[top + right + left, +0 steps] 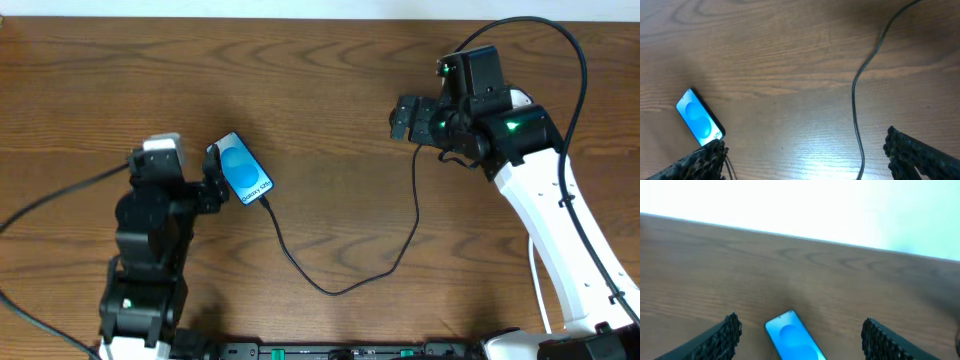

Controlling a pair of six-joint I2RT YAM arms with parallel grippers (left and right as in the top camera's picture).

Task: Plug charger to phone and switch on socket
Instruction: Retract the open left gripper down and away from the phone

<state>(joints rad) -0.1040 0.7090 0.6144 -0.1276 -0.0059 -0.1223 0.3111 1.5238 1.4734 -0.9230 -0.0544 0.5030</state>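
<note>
The phone (241, 170) lies on the wooden table with its blue screen up; it also shows as the phone (792, 341) and the phone (699, 118). The charger cable (330, 288) runs from the phone's near end in a loop across the table and up toward the right arm; I cannot tell whether its tip is seated. My left gripper (212, 177) hovers open just left of the phone, which lies on the table below. My right gripper (399, 118) is open and empty above the table, with the cable (855, 100) lying below it. The socket is out of view.
Bare wooden table (320, 80) spreads between the two arms. The table's far edge (800, 236) meets a white wall in the left wrist view. The right arm's own black wire (575, 60) arcs over its white link.
</note>
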